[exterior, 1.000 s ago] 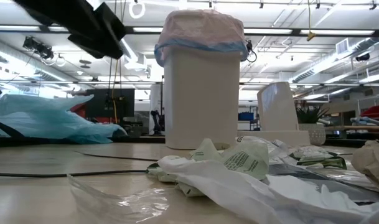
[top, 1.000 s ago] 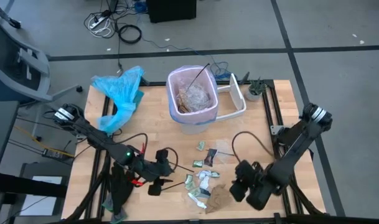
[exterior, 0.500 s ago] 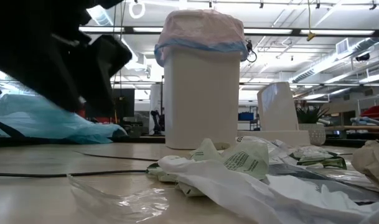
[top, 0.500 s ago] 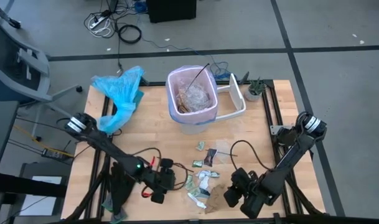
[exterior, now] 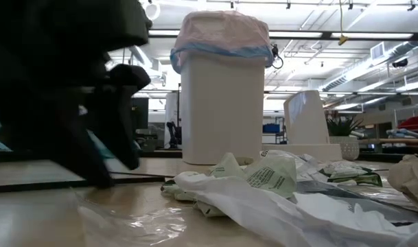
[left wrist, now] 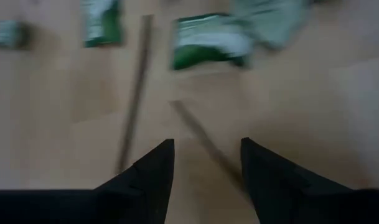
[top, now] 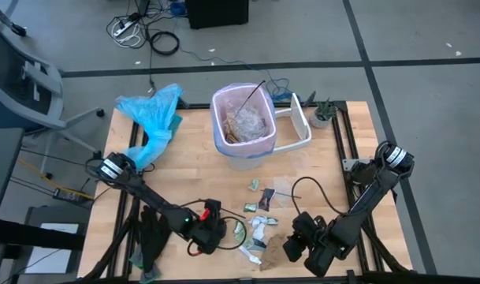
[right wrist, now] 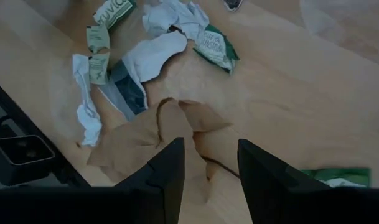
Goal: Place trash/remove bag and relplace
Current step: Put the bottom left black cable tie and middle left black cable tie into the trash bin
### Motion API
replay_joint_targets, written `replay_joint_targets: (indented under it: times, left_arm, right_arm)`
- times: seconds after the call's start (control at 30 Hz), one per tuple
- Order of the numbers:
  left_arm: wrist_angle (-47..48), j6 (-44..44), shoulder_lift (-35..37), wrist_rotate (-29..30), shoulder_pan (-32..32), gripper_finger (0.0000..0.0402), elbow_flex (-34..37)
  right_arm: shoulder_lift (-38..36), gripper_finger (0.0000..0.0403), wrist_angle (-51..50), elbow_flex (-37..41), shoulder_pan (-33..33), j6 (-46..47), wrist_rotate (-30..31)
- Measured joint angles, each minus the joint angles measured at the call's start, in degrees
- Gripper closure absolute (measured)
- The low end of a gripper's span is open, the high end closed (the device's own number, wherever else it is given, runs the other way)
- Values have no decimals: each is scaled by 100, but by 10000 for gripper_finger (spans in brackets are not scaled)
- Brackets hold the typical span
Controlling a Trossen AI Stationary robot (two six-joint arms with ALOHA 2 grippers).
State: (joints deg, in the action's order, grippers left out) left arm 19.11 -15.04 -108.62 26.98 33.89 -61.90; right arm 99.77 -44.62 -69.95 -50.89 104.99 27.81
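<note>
In the left wrist view, motion blur is smearing the green-and-white printed wrappers (left wrist: 208, 40) and a thin dark stick (left wrist: 134, 93) across the frame's upper half. In the low view, the dark left arm (exterior: 64, 82) is filling the left side, hiding most of the light-blue plastic bag. At the right wrist frame's lower right, the gripper is partly covering another green wrapper (right wrist: 335, 176).

Left arm sinks to the scraps; right arm draws in and settles

Over the past second the left gripper (top: 221, 234) has dropped from well above the table to the wood — its open fingers (left wrist: 153, 168) now hang just over the tabletop (left wrist: 52, 124), short of a green printed wrapper (left wrist: 208, 40); in the low view its dark bulk has swelled to fill the near corner; the right gripper (top: 287, 251) pulled in early on — now above the brown paper (right wrist: 158, 134).
</note>
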Motion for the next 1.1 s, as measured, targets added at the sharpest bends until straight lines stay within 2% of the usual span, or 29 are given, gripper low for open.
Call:
replay_joint_targets:
  times: [0.1,0.3,0.7,0.83,0.97,1.1]
  left_arm:
    - [46,130,-2,319,-128,211,7]
    - [40,57,-4,290,-530,211,7]
    - [375,-394,26,-849,-1044,215,-14]
    - [437,-773,26,-1162,-1147,232,-3]
    - [548,-921,26,-1744,-1313,250,1]
    - [560,-916,24,-1827,-1342,279,3]
  right_arm:
    - [0,268,-120,0,0,-151,2]
    - [0,268,-629,-2,0,-415,34]
    - [-2,268,-1101,-2,0,-1107,84]
    - [-2,268,-1214,-2,4,-1213,138]
    - [-2,268,-1251,-2,7,-1226,244]
    - [-2,268,-1275,-2,7,-1226,444]
